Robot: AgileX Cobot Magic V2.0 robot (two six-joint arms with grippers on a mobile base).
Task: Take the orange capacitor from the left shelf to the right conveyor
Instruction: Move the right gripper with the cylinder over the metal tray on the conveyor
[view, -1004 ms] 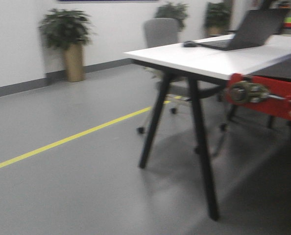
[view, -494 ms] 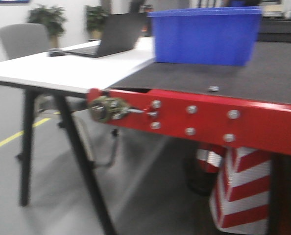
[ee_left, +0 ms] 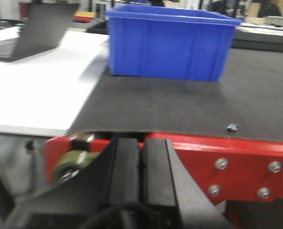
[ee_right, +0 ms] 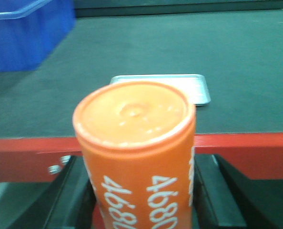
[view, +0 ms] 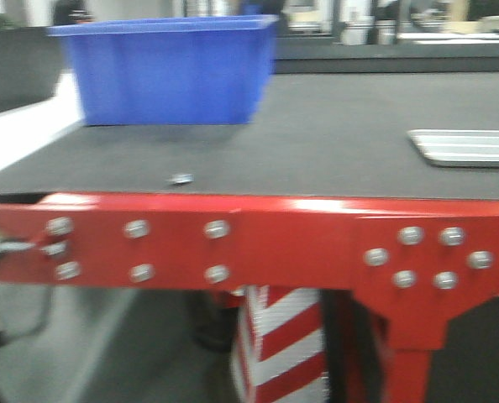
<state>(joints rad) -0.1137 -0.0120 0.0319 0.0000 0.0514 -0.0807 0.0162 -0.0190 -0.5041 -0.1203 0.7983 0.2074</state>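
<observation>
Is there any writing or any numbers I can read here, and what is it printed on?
"4680": white digits running along the side of the orange capacitor; a second copy beside it is cut off by the picture's edge.
No text shows on the blue bin, the right conveyor or the metal tray.
</observation>
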